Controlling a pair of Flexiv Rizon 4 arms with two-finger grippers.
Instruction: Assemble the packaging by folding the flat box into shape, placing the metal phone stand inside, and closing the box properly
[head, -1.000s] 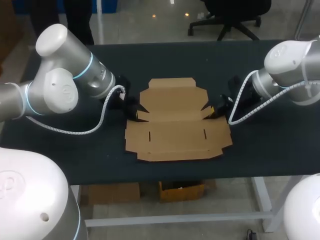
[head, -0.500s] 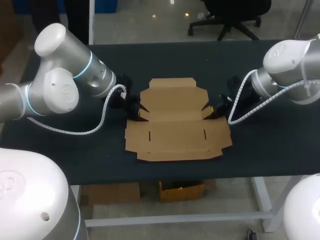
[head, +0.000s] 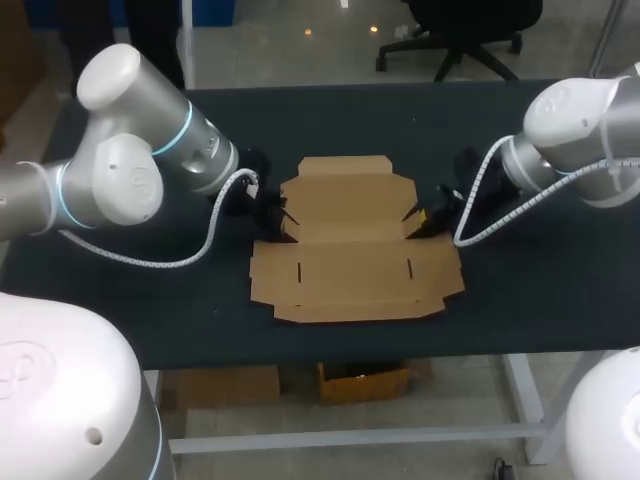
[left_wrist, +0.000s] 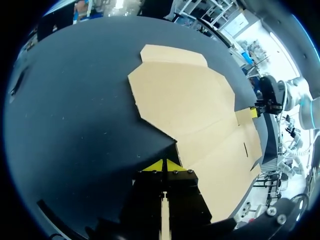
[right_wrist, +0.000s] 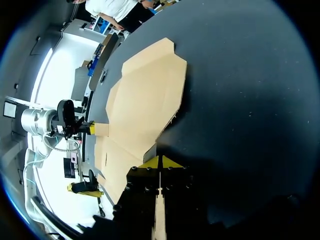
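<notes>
The flat cardboard box (head: 350, 245) lies unfolded in the middle of the dark table, with its lid panel on the far side. My left gripper (head: 275, 215) is at the notch in the box's left edge and is shut with nothing between its fingers. In the left wrist view its yellow tips (left_wrist: 164, 165) meet right at the corner of the cardboard (left_wrist: 200, 110). My right gripper (head: 420, 222) sits at the matching notch on the right edge, also shut and empty. Its tips (right_wrist: 160, 162) touch the edge of the box (right_wrist: 145, 95). No metal phone stand shows in any view.
The dark table (head: 560, 290) has bare surface on both sides of the box and behind it. A strip of table (head: 350, 345) lies between the box and the front edge.
My left arm has shifted slightly right, bringing its gripper closer against the box's left notch. The right arm and the box have hardly moved.
</notes>
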